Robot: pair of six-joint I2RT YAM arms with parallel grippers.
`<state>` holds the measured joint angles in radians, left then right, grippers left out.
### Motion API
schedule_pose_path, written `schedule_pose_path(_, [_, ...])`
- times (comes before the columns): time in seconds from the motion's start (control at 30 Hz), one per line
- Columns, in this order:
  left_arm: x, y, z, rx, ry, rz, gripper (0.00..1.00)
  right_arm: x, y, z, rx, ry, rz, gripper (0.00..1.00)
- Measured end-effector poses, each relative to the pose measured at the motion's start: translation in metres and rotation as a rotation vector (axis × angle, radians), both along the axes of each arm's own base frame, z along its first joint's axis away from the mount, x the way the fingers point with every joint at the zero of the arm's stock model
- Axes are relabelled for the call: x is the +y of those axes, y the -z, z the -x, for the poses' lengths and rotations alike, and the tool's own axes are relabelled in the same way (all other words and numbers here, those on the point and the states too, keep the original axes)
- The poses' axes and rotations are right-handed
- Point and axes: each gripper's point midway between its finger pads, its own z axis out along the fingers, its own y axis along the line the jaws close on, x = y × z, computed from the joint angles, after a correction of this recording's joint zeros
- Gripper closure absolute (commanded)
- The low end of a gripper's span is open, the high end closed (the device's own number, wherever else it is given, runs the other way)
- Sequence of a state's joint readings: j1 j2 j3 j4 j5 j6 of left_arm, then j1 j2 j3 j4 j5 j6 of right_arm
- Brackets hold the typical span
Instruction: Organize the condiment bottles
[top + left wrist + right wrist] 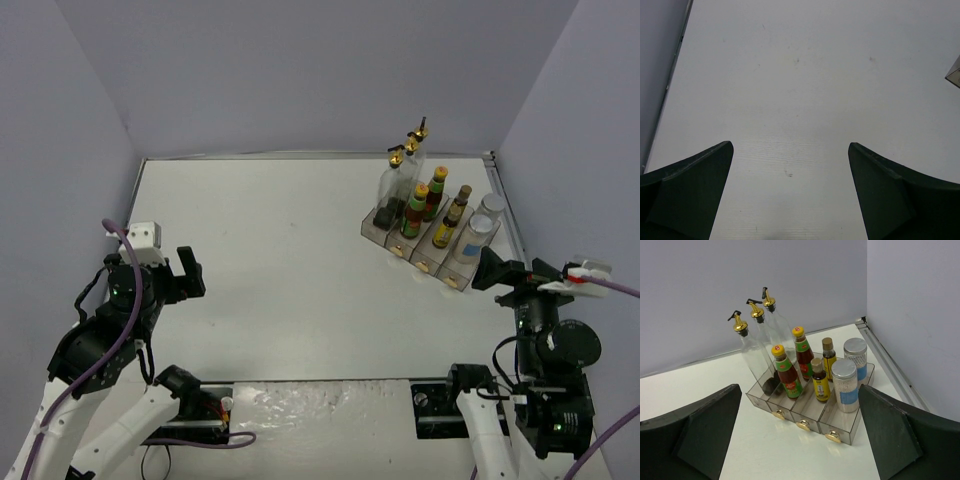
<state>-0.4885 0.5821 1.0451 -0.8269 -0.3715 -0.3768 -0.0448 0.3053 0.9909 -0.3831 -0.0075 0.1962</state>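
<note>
All the condiment bottles stand in a clear four-compartment rack [432, 265] at the far right of the table. In the right wrist view, the rack [840, 427] holds, from left to right, three tall glass bottles with gold pourers [747, 352], two red-sauce bottles with yellow caps [786, 372], two small dark yellow-labelled bottles [820, 382] and two white silver-lidded shakers [845, 385]. My right gripper [800, 387] is open and empty, just near of the rack, also in the top view [490, 268]. My left gripper [190, 272] is open and empty at the left, over bare table [790, 144].
Grey walls close the table on the left, back and right. A raised rail [505, 210] runs along the table's right edge beside the rack. A corner of the rack [955, 75] shows at the right edge of the left wrist view.
</note>
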Motion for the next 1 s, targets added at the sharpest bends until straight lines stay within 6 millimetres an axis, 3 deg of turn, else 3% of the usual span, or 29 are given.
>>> schedule_pose_path(0.13, [0.001,0.012,0.001,0.020,0.001,-0.014,0.03,0.001,-0.001,0.010,-0.025,-0.002,-0.012,0.00])
schedule_pose_path(0.33, [-0.001,0.028,-0.001,0.058,0.004,-0.032,0.03,0.005,0.011,0.007,0.009,-0.025,-0.023,0.00])
schedule_pose_path(1.0, [-0.007,0.026,-0.012,0.052,0.008,-0.026,0.03,0.011,0.018,0.005,0.031,-0.056,-0.037,0.00])
